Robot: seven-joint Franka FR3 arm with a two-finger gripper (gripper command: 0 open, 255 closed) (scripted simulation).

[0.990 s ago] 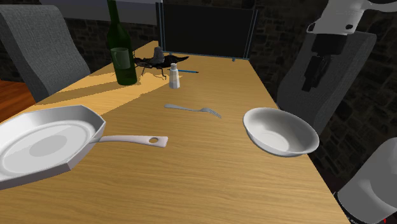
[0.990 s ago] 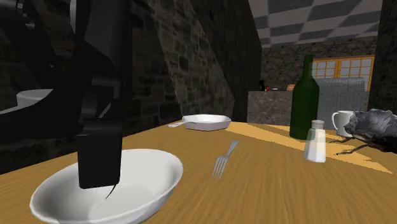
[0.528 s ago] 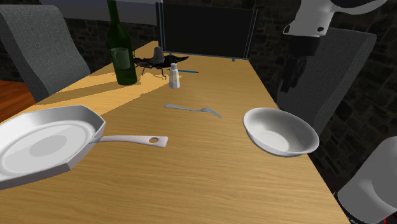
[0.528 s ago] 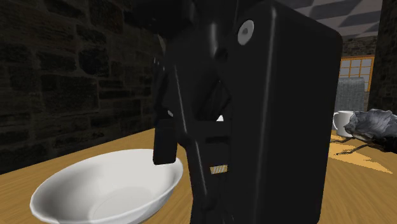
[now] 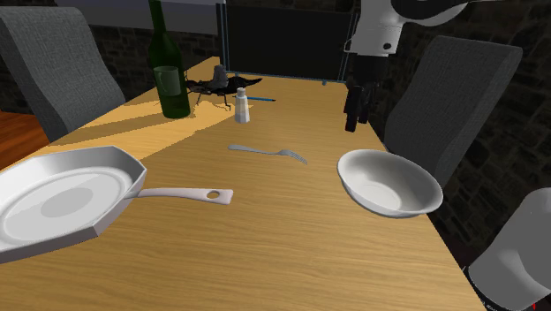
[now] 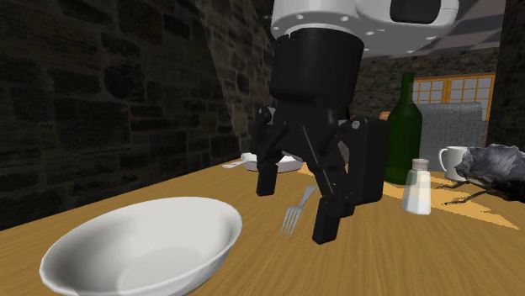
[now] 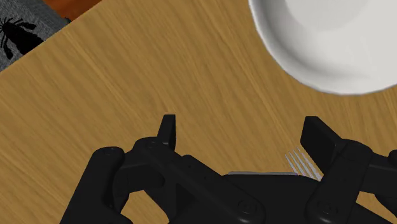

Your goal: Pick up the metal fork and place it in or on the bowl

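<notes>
A grey fork (image 5: 269, 152) lies flat on the wooden table (image 5: 291, 238), mid-table. To its right in the shoulder view sits a white bowl (image 5: 389, 181), near the table's edge. My black gripper (image 5: 353, 110) hangs open in the air above the table, beyond the bowl and right of the fork, holding nothing. In the second exterior view the gripper (image 6: 296, 202) hovers in front of the fork (image 6: 290, 220), with the bowl (image 6: 143, 248) nearer the camera. In the wrist view the gripper (image 7: 242, 133) stands apart, the fork's tines (image 7: 300, 162) peek out by one finger, and the bowl (image 7: 331, 44) lies ahead.
A large white frying pan (image 5: 66, 199) takes up the shoulder view's left, handle pointing toward the fork. A green bottle (image 5: 169, 66), a salt shaker (image 5: 241, 104) and a dark object stand at the far end. Grey chairs (image 5: 450, 97) flank the table. A mug (image 6: 454, 160) stands by the bottle.
The arm has swung to the shoulder view's left and lower, from over the chair to above the table beyond the bowl. The fork and the bowl have not moved.
</notes>
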